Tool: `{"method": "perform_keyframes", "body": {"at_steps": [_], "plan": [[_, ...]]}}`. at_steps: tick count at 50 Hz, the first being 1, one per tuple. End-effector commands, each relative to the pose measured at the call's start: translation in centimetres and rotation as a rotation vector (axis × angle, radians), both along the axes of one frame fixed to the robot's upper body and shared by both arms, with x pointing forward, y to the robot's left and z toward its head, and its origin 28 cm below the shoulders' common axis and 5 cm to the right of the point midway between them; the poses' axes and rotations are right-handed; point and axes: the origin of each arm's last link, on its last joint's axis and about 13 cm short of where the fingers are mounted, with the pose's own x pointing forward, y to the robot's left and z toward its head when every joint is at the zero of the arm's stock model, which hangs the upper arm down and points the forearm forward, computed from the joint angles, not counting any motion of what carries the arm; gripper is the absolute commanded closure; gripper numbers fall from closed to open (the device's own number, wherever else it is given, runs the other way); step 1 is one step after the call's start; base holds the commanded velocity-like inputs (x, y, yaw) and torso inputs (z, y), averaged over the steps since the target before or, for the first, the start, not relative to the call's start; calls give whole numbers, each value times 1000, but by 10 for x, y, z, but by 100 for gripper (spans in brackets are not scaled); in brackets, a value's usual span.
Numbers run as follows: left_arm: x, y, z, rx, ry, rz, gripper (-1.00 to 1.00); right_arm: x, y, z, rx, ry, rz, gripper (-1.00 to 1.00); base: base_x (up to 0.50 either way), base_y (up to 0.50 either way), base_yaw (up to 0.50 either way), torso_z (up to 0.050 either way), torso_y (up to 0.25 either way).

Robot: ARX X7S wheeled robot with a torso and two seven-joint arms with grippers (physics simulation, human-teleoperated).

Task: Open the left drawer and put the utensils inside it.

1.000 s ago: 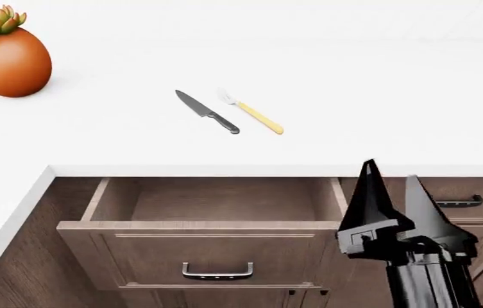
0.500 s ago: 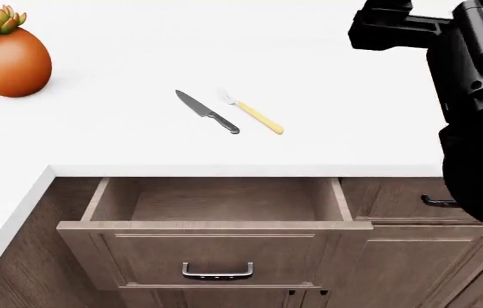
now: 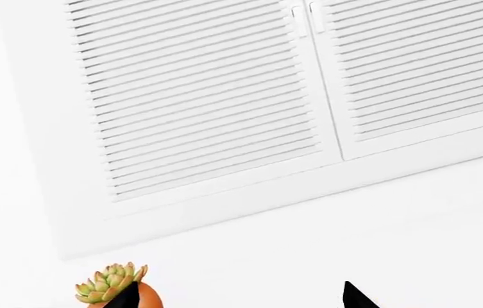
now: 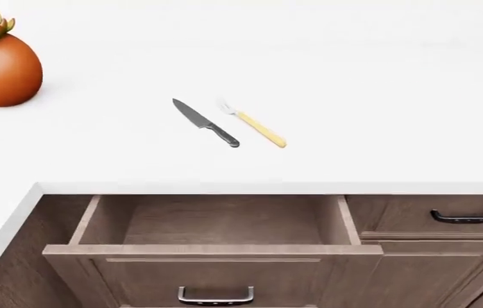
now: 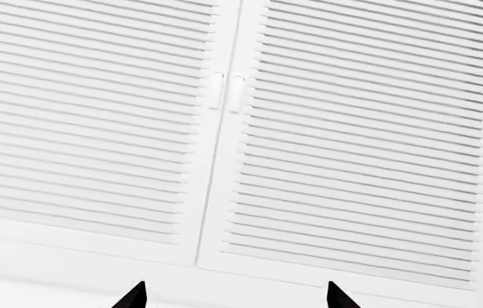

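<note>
On the counter at twelve o'clock from the open left drawer (image 4: 211, 250), the knife (image 4: 205, 122) and fork (image 4: 254, 125) lie just beside each other. Both grippers, right gripper (image 5: 233, 296) and left gripper (image 3: 241, 298), show spread fingertips holding nothing. Grabbing one utensil risks nudging its close neighbour aside.

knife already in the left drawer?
No. In the head view the knife lies on the white counter beside the fork; the left drawer is open, empty.

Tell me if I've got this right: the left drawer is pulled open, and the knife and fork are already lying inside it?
Not quite. The left drawer is pulled open, but the head view shows nothing in it. The knife and fork are lying side by side on the white counter behind it.
</note>
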Motion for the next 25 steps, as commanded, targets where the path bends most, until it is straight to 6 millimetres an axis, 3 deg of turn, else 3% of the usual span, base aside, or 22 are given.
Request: {"method": "perform_keyframes", "body": {"at_steps": [1, 25], "plan": [[1, 0, -1, 1, 4, 1, -100, -3, 2, 6, -66, 19, 0, -100, 266, 0, 0, 0, 0], [2, 0, -1, 2, 6, -2, -100, -2, 4, 0, -99, 35, 14, -100, 259, 0, 0, 0, 0]]}}
